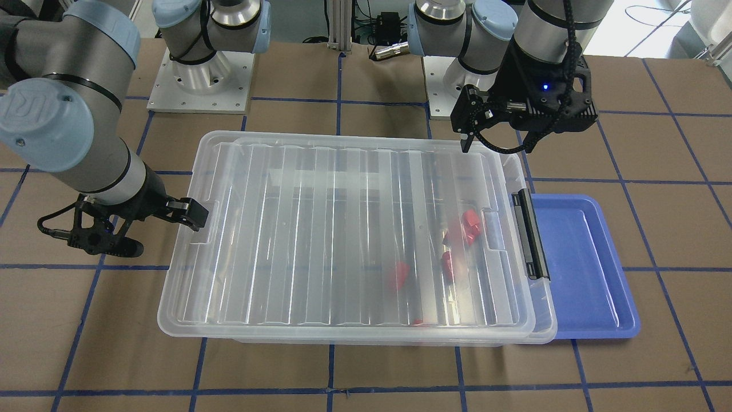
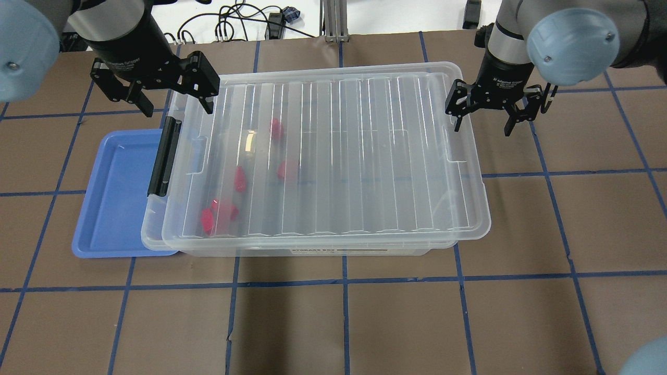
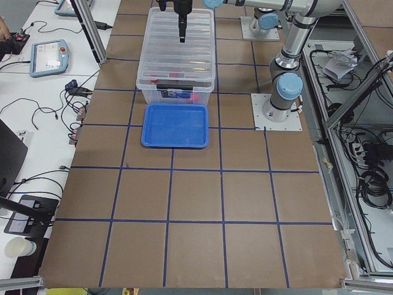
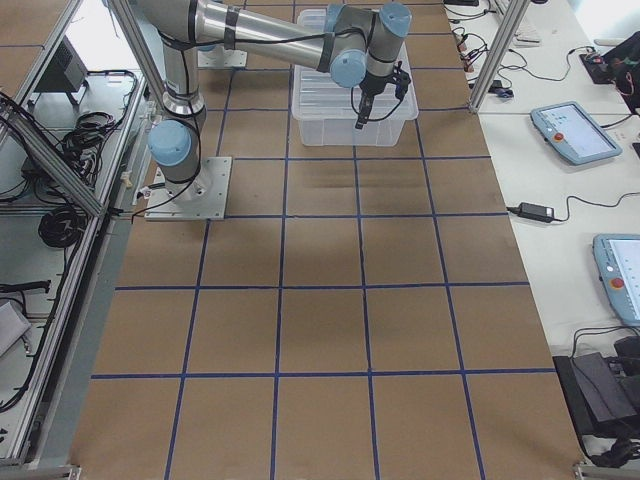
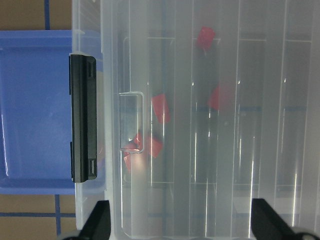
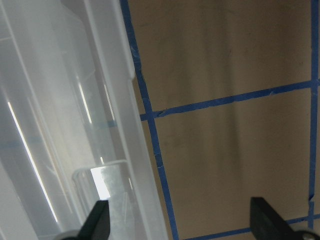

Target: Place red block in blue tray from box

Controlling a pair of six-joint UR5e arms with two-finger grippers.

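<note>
Evidently the box [image 2: 365, 156] is sitting lidded over seemingly several red blocks [image 2: 239, 179], the blue tray [image 2: 114, 198] lying empty, left claw [image 2: 174, 103] and right claw [image 2: 483, 126] hovering spread open

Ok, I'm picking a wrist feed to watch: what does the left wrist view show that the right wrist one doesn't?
Left wrist only: red blocks under the lid, the black latch, the blue tray. Both: bare table with blue tape lines, the lidded box, and an open hand at the bottom edge, left hand or right hand.
</note>
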